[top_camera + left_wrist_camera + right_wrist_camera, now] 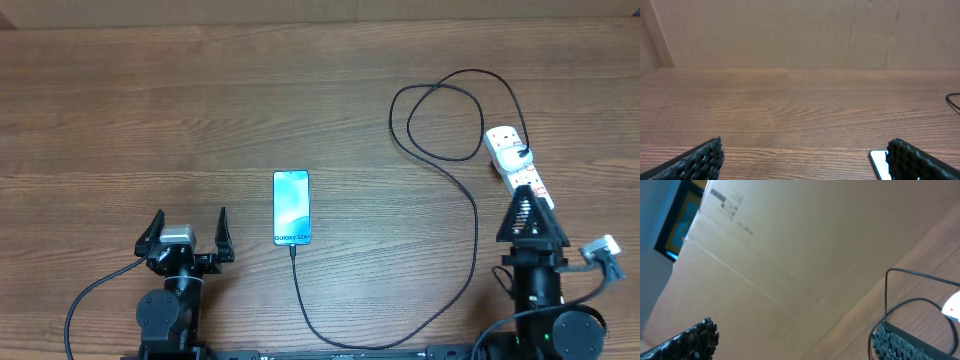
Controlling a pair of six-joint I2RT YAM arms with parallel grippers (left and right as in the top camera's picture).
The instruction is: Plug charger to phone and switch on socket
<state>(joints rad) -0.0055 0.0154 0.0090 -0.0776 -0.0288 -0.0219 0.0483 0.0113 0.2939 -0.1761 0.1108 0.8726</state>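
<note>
right pincer (527, 197) high above the table

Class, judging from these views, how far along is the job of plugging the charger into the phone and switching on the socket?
Looks done: the charger meets the bottom edge of the phone, and its plug sits in the socket. In hand: the right hand, open, is high above the table; the left hand is open, holding nothing. Left: the switch, too small to read.
</note>
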